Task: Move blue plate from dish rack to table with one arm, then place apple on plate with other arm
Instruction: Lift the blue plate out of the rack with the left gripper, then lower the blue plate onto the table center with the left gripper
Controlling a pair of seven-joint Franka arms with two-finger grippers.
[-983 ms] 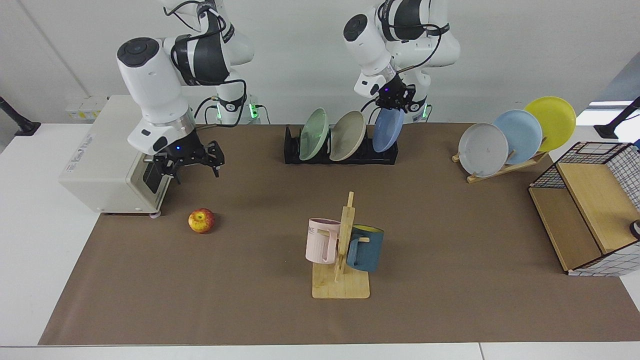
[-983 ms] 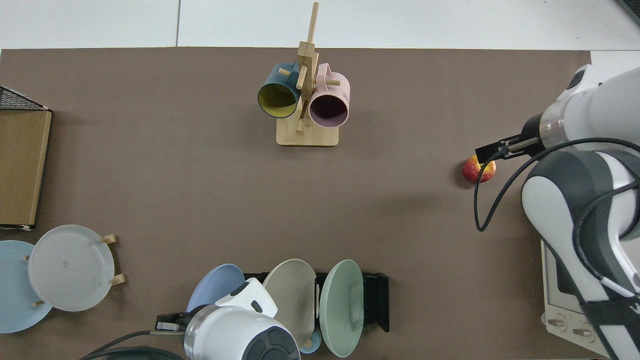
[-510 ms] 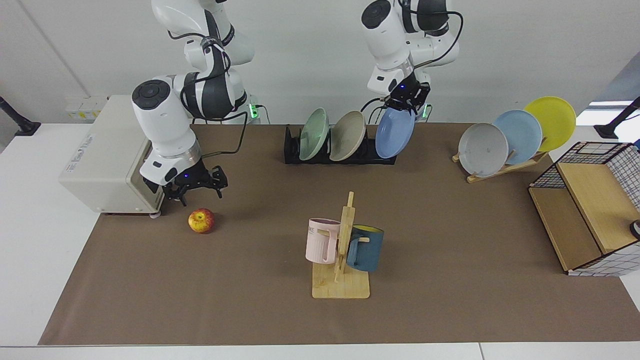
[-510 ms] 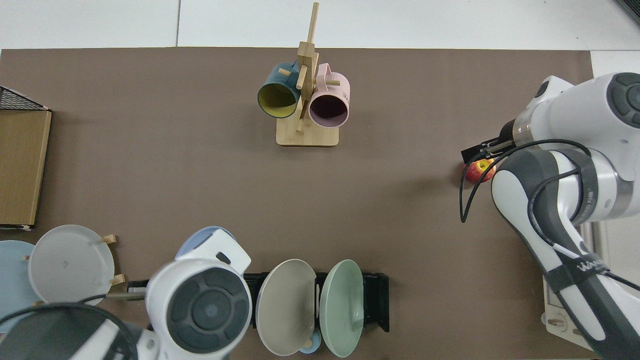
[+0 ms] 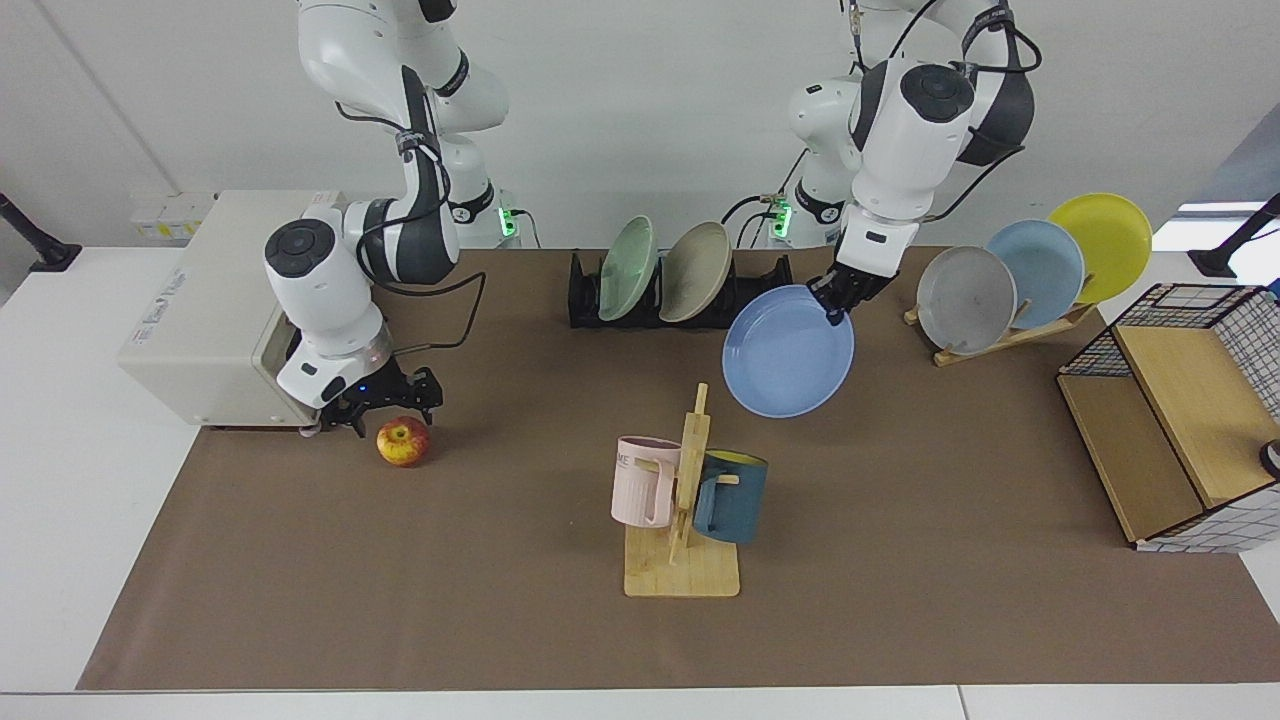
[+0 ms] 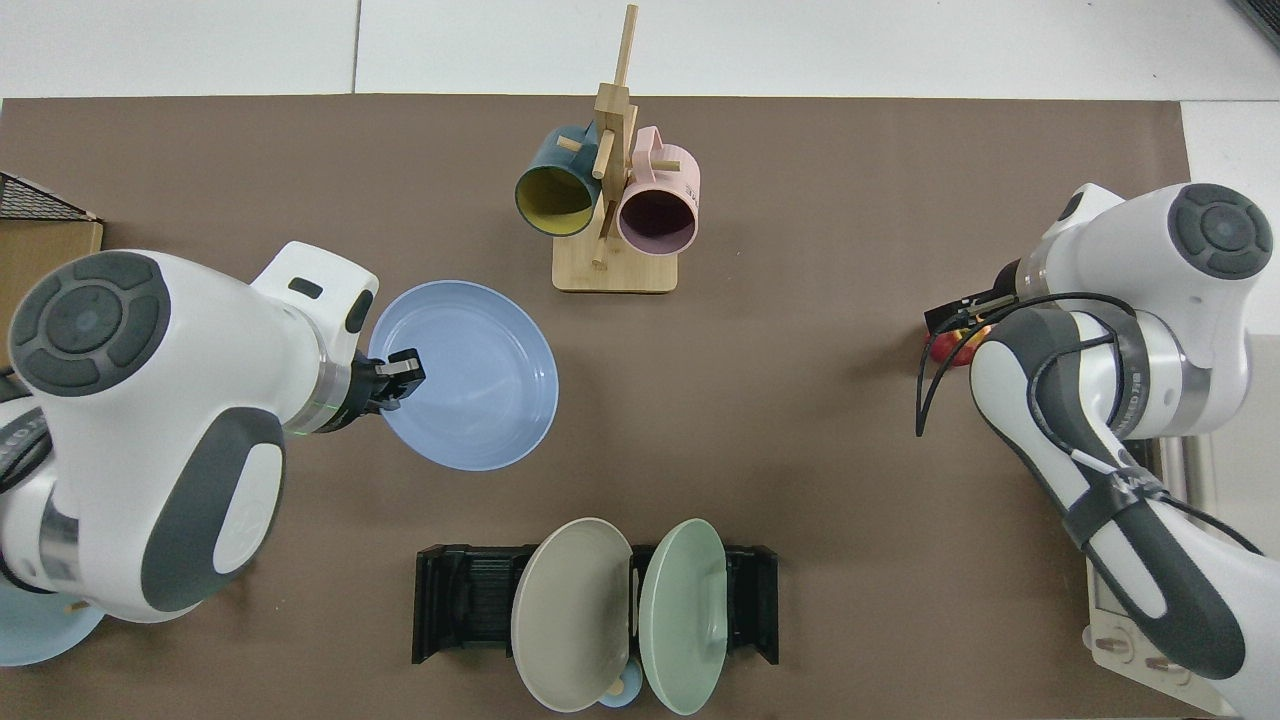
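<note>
Centre stage, a wooden mug stand (image 5: 682, 530) carries a pink mug (image 5: 641, 481) and a teal mug (image 5: 731, 497). Grey (image 5: 965, 299), pale blue (image 5: 1040, 259) and yellow (image 5: 1108, 240) plates lean in a wooden rack; a white appliance (image 5: 205, 310) sits opposite.

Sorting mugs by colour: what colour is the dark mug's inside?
Yellow inside the teal mug; top view shows it best.

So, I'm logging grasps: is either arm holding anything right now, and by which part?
The left gripper holds the blue plate by its rim, clear of the dish rack. The right gripper holds nothing, poised at the apple.
</note>
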